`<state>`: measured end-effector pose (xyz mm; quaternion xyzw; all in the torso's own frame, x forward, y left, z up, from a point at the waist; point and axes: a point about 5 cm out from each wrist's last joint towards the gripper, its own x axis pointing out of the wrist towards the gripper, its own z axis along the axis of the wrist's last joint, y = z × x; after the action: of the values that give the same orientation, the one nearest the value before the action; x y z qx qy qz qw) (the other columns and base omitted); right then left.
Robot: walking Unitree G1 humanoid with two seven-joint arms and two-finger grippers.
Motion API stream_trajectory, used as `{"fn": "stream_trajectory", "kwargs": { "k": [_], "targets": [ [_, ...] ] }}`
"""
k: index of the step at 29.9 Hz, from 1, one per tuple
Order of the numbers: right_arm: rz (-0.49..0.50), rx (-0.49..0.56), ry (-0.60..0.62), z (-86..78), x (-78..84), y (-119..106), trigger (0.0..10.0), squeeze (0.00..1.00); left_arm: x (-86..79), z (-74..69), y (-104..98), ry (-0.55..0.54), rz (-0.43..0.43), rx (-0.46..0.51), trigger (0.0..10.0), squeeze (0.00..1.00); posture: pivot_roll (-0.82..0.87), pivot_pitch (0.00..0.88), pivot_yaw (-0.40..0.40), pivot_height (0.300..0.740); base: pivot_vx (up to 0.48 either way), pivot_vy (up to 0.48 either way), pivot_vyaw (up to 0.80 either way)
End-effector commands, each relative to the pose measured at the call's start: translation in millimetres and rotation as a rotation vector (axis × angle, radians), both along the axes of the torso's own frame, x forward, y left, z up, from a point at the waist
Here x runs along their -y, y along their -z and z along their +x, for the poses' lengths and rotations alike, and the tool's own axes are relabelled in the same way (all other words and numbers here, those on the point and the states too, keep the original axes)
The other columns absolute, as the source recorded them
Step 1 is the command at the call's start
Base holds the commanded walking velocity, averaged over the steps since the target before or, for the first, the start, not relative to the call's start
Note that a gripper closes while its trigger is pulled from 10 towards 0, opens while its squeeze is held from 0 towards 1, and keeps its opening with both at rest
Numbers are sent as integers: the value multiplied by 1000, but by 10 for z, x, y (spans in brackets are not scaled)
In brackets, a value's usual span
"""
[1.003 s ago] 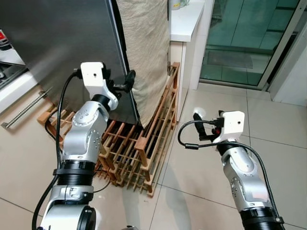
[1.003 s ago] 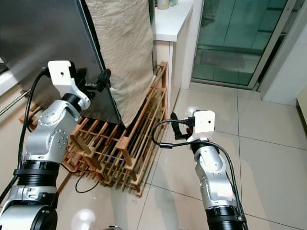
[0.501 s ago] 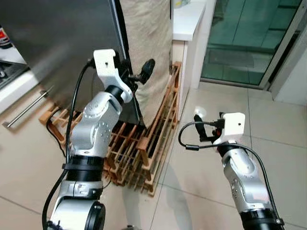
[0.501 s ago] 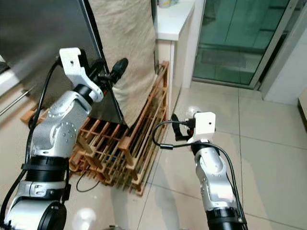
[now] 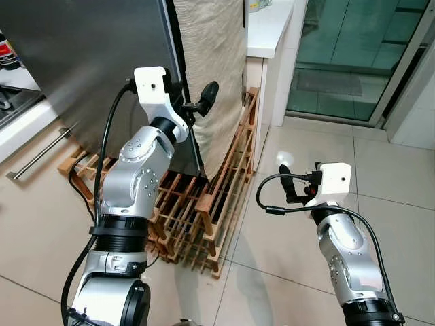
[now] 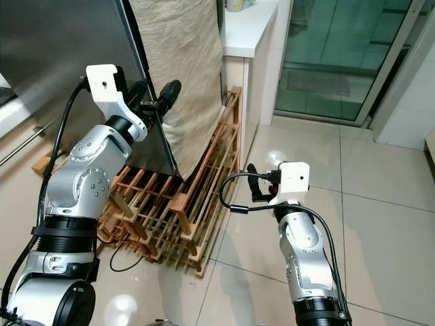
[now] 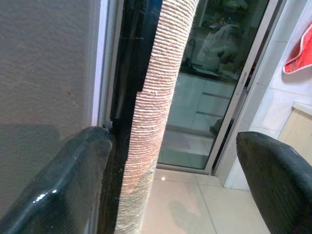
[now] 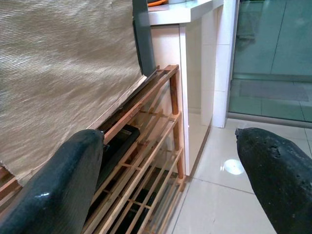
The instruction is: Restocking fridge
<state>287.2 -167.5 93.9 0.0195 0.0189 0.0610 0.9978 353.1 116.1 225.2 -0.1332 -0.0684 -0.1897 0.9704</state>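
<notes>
Place: a home kitchen is indicated
Appliance: a steel fridge (image 5: pixel 81 61) is seen
Surface: a white surface (image 5: pixel 268 27) is seen alongside
Floor: pale glossy tiles (image 5: pixel 285 272)
Exit: a sliding glass door (image 5: pixel 353 54)
Storage: a wooden rack (image 5: pixel 211 210) is kept on the floor

The fridge door (image 5: pixel 81 61) stands at the left, its edge against a hanging cloth (image 5: pixel 211 61) to its right. A wooden rack (image 5: pixel 204 204) lies on the floor below both. Right of the cloth stands a counter (image 5: pixel 268 30), and beyond it a glass door (image 5: pixel 346 54).
</notes>
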Motion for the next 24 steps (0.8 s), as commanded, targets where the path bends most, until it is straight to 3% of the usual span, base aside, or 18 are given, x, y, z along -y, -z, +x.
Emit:
{"fn": "stream_trajectory", "kwargs": {
  "k": [1, 12, 18, 24],
  "targets": [
    [0, 16, 0, -7, -12, -29, 10000, 0, -21, -3, -18, -8, 13, 9, 10000, 0, -129, 0, 129, 740, 0, 0, 0],
    [-2, 21, -12, 38, -26, -51, 10000, 0, 24, 7, 71, -13, -12, -29, 10000, 0, -119, 0, 119, 740, 0, 0, 0],
    [0, 20, -17, 34, -47, -47, 10000, 0, 106, 123, 180, -49, -66, -156, 10000, 0, -121, 0, 120, 740, 0, 0, 0],
    [3, 20, -17, 30, -64, -46, 10000, 0, 167, 222, 135, -49, -54, -150, 10000, 0, -128, 0, 128, 740, 0, 0, 0]
  ]
}}
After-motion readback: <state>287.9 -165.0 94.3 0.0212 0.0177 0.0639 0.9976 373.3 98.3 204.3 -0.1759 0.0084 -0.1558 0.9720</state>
